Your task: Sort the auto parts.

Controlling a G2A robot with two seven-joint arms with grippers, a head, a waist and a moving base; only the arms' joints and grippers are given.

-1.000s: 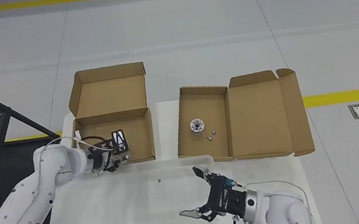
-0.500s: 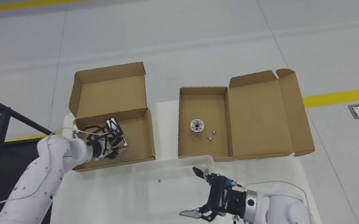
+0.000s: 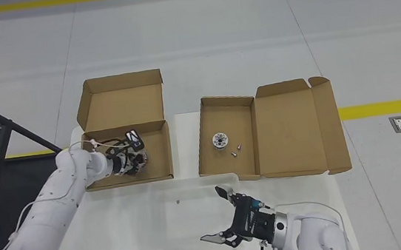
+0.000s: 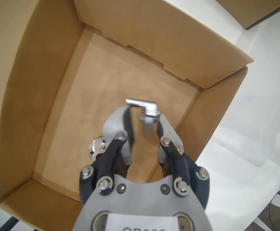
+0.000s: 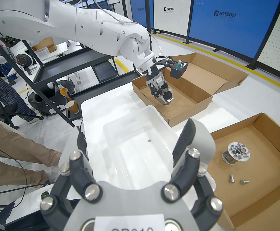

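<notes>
Cardboard box (image 3: 159, 144) at centre left, left gripper (image 4: 142, 112) clamped on metal bracket (image 4: 144, 106) inside, right gripper (image 5: 135, 129) spread apart over white tray (image 5: 131, 152).

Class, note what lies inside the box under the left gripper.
One round metal flange on the box floor, half covered by the left gripper, which grips a small metal part. Floor beneath the gripper is partly visible.
</notes>
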